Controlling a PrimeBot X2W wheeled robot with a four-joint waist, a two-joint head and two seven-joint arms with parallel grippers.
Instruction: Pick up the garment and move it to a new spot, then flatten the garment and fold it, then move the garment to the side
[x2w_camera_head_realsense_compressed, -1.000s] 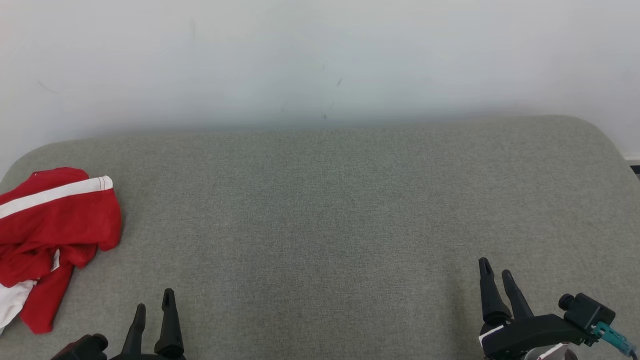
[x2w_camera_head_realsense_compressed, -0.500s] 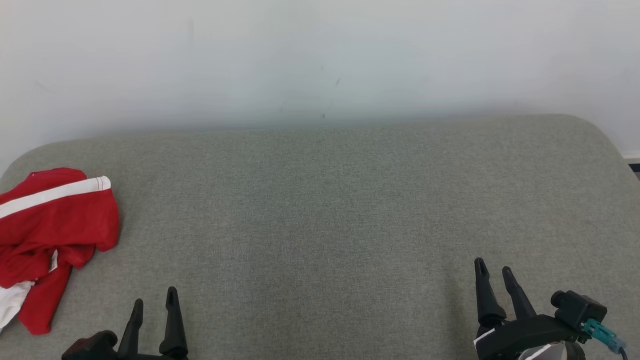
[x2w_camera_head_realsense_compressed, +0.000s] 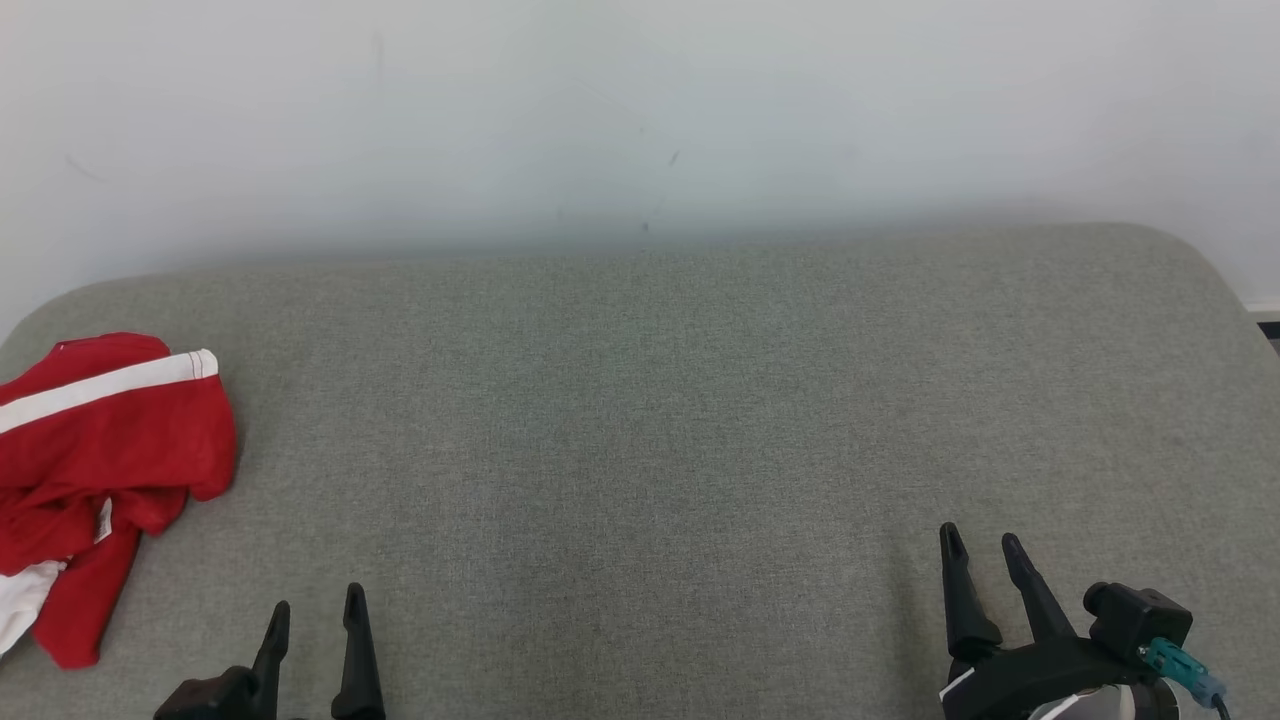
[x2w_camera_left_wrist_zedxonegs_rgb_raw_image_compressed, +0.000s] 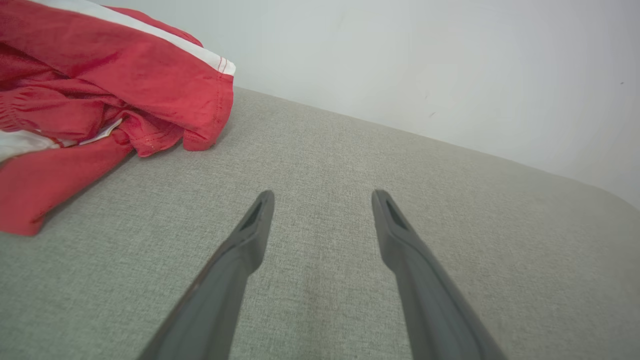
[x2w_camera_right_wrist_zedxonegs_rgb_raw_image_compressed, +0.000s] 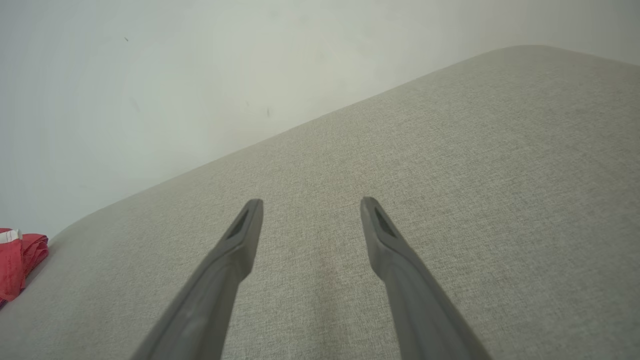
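2 empty claws, left claw (x2w_camera_head_realsense_compressed: 316, 600) and right claw (x2w_camera_head_realsense_compressed: 978, 536) spread apart, red garment (x2w_camera_head_realsense_compressed: 110, 440) crumpled far left, untouched

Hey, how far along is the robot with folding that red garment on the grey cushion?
Done: nothing visible; the red-and-white garment lies crumpled at the left edge of the grey cushion. In hand: nothing; the left gripper and right gripper are open and empty, clear of the cloth. Left: pick it up, move it, flatten, fold, set it aside.

Bare indoor room, grey upholstered surface (x2w_camera_head_realsense_compressed: 640, 400), plain scuffed white wall (x2w_camera_head_realsense_compressed: 640, 100)
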